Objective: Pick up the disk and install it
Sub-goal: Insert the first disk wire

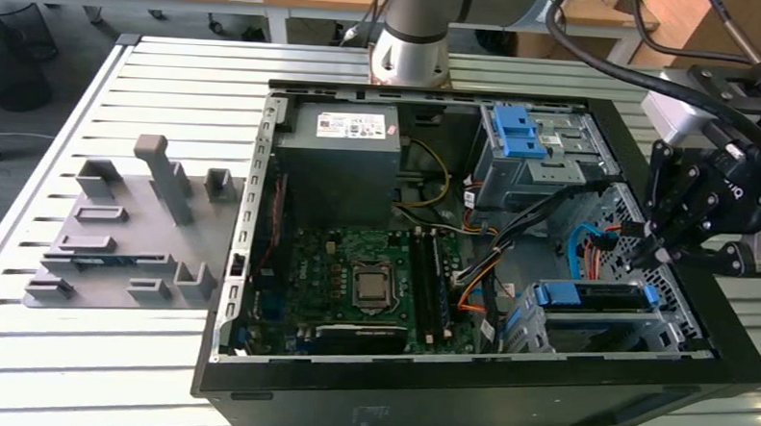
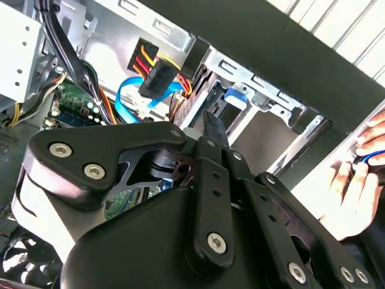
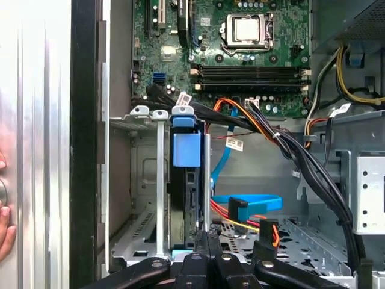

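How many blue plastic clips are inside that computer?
2: a double-tab latch on the far drive cage, and the bracket on the disk in the near bay. Others may be hidden.

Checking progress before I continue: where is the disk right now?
The disk sits in the metal drive cage at the exterior view's lower right of the open computer case, with the gripper close by.
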{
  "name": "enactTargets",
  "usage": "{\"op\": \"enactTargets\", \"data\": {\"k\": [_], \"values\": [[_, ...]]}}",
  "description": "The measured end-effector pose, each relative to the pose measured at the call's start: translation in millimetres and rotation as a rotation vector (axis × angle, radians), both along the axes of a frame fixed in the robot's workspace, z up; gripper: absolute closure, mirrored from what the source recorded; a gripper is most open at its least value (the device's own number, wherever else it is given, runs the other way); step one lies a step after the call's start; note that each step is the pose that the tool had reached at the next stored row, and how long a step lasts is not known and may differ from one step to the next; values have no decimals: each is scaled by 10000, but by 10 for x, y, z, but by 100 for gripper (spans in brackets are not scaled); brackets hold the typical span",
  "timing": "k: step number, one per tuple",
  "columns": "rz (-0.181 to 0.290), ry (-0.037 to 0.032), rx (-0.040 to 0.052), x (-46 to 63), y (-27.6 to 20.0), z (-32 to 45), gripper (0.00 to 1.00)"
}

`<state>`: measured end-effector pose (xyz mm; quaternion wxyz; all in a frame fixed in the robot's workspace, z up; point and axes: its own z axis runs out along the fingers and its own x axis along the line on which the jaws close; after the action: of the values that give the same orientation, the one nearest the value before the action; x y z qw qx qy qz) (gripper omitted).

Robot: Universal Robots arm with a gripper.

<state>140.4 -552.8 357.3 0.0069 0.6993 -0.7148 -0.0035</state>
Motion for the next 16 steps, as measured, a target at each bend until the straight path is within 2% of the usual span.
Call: {"op": "enactTargets", "data": {"k": [3, 9, 16], "values": [[-12, 0, -1, 6, 34, 2, 89], [-87, -7, -23, 10, 153, 23, 89], [-147, -11, -70, 11, 262, 50, 89]]}}
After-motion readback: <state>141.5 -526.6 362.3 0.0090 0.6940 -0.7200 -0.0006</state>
